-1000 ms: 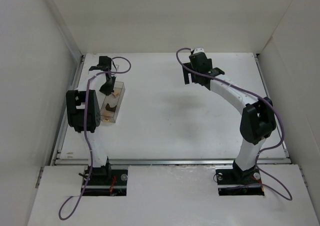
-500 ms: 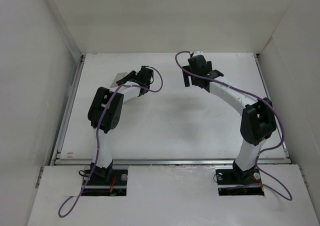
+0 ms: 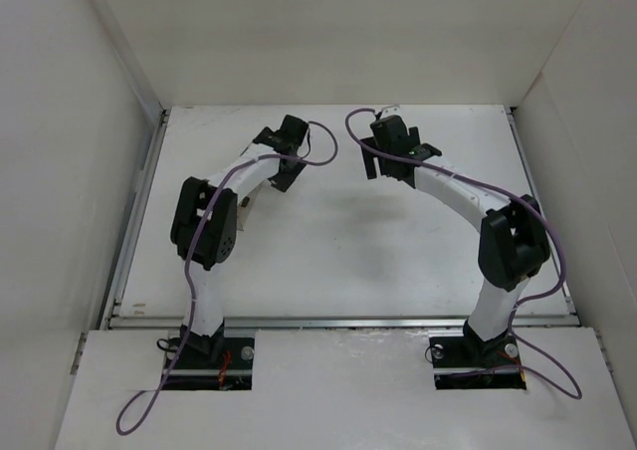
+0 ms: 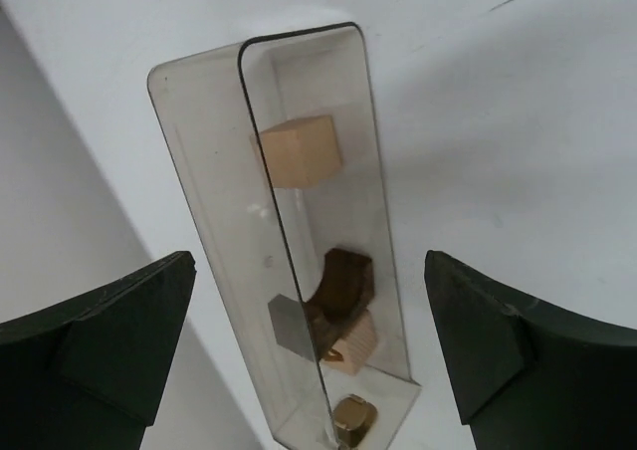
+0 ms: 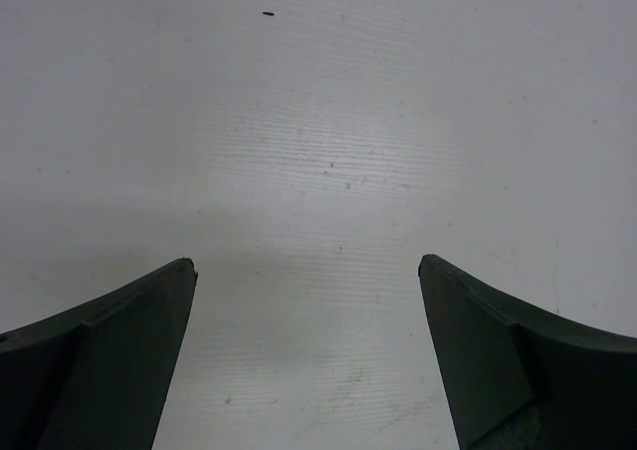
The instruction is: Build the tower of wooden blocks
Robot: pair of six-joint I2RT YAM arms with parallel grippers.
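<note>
One clear box (image 4: pixel 214 186) is seen lying on the white table (image 3: pixel 348 241). Four wood blocks (image 4: pixel 299 151) are counted inside it. One light tan cube is set toward the box's far end. One dark brown arched piece (image 4: pixel 343 279), one second tan piece (image 4: pixel 353 342) touching it and one golden-brown piece (image 4: pixel 353 417) are gathered at its near end. A grey patch beside them cannot be told apart from a reflection.

Two grippers are shown. The left gripper (image 4: pixel 309 261) is held above the box with its jaws spread wide and nothing gripped. The right gripper (image 5: pixel 307 266) is held well apart from the box, to its right, over bare table, equally wide and empty.
</note>
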